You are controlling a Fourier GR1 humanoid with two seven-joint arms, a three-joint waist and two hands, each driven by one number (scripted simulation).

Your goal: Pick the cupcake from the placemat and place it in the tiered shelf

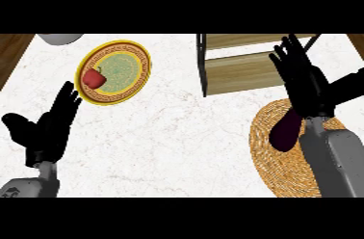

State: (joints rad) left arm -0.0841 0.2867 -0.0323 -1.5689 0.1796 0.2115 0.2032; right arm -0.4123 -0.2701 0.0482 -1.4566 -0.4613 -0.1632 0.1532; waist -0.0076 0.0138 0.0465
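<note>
Colours on the white marbled surface (177,137)

The plate (131,72) was yellow with a green ornamented centre, the bell pepper (93,79) red, the placemat (266,151) woven orange-tan, the tiered shelf (238,69) light wood with dark frame.

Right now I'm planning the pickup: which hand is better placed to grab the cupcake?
The right hand: it hangs open above the woven placemat, close to the cupcake. The left hand rests open across the counter.

The right forearm (328,161) is hiding part of a dark object (286,129) on the placemat (274,158); the frame edges are cropping the tiered shelf (241,64) and a white vessel (60,38).
</note>
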